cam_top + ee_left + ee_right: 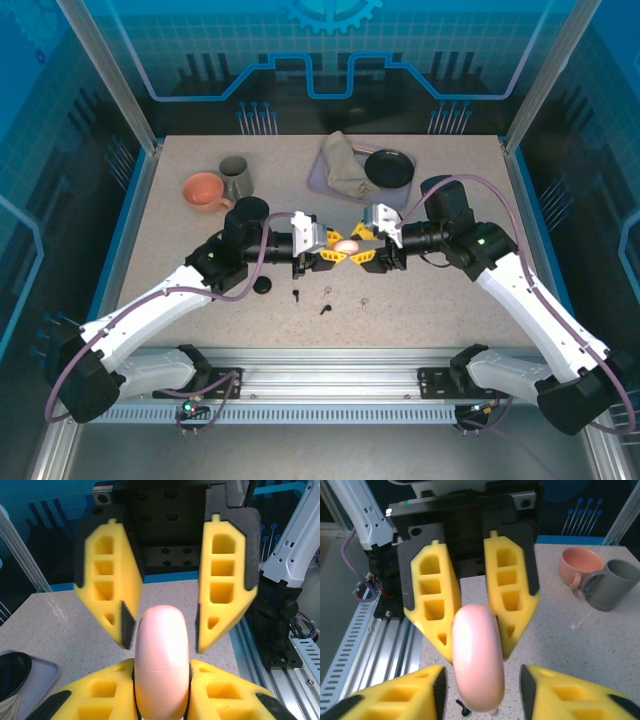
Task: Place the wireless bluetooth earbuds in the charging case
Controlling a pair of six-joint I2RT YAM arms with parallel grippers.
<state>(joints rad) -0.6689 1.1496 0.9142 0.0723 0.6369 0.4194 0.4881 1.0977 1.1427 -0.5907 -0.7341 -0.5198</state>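
The closed pink case (162, 650), contents hidden, sits gripped in the left hand (161, 692); right hand (482, 680) open

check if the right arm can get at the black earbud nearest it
Probably yes. The right hand stands open around the pink charging case, which the left hand clamps, so it looks free to leave. The black earbud lies uncovered on the table close by.

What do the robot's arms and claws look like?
The left arm and the right arm both have white shells and black joints. A purple cable runs along each. The left claw and right claw each have two chunky yellow fingers with square holes and black pads. The left arm has a tiny green light.
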